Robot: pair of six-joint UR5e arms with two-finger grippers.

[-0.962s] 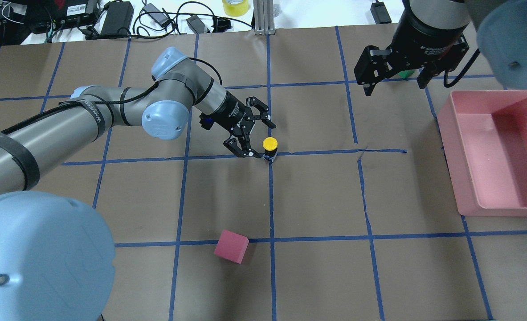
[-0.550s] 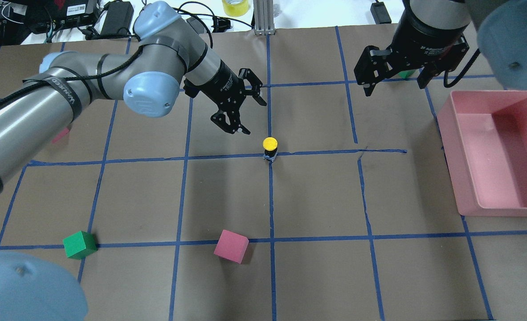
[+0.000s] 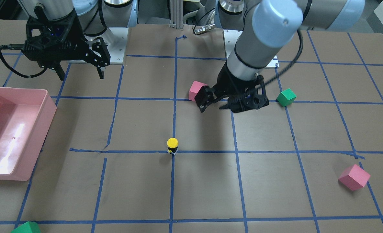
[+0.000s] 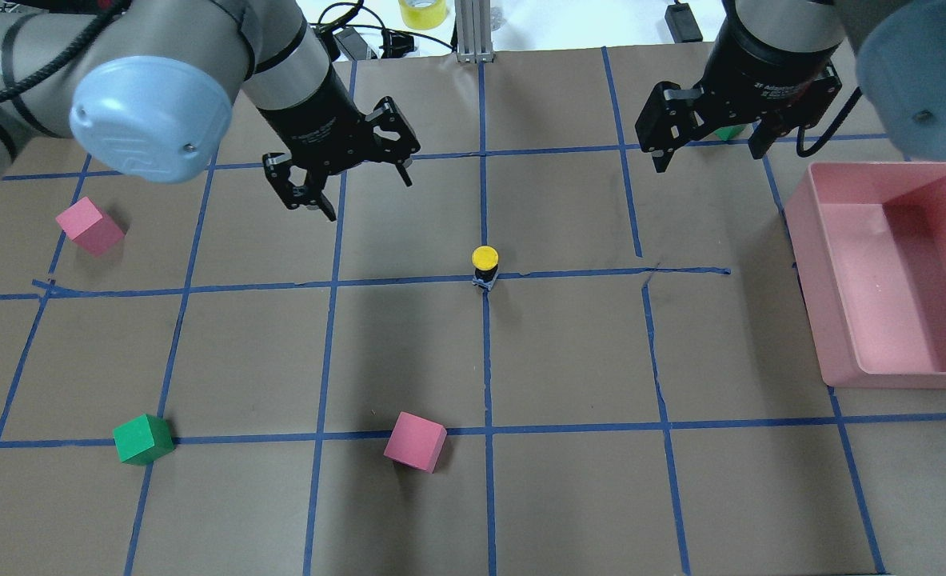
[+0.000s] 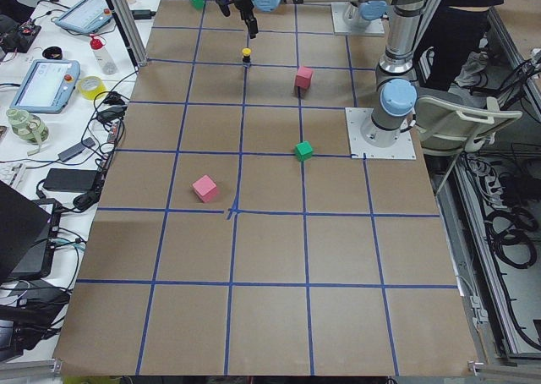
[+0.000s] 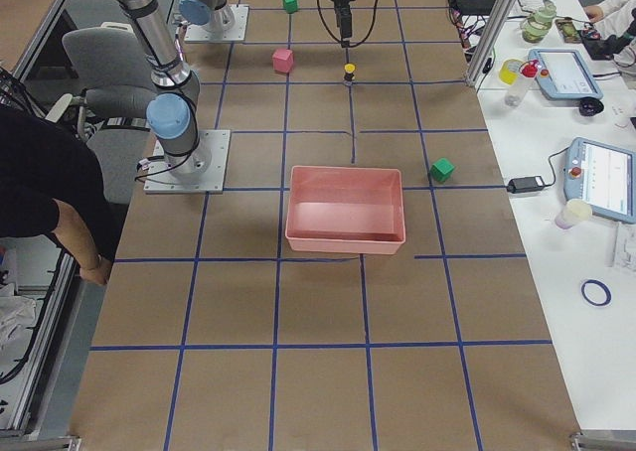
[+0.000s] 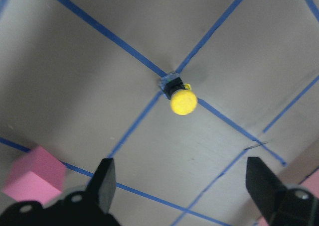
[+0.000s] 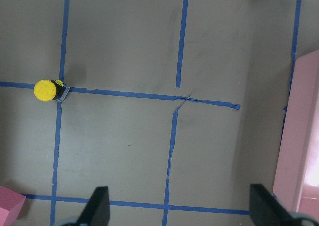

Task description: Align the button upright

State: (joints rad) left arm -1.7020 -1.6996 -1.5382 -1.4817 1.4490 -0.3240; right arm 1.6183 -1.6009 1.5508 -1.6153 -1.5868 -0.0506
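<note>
The button point(image 4: 484, 260) stands upright on a crossing of blue tape lines, yellow cap on top and black base on the paper. It also shows in the front view point(image 3: 172, 144), the left wrist view point(image 7: 182, 99) and the right wrist view point(image 8: 47, 90). My left gripper point(image 4: 369, 199) is open and empty. It hangs above the table, well to the left of the button and farther back. My right gripper point(image 4: 712, 162) is open and empty, high at the back right, far from the button.
A pink bin point(image 4: 808, 240) stands at the right edge. Pink cubes point(image 4: 415, 442) point(image 4: 89, 226) and a green cube point(image 4: 143, 438) lie on the left half. Another green cube point(image 4: 730, 132) sits behind my right gripper. Cables and adapters line the far edge.
My left gripper, open beside the button a second ago, has lifted and pulled away to the left and back. The button stays upright in place. The right arm has not moved.
</note>
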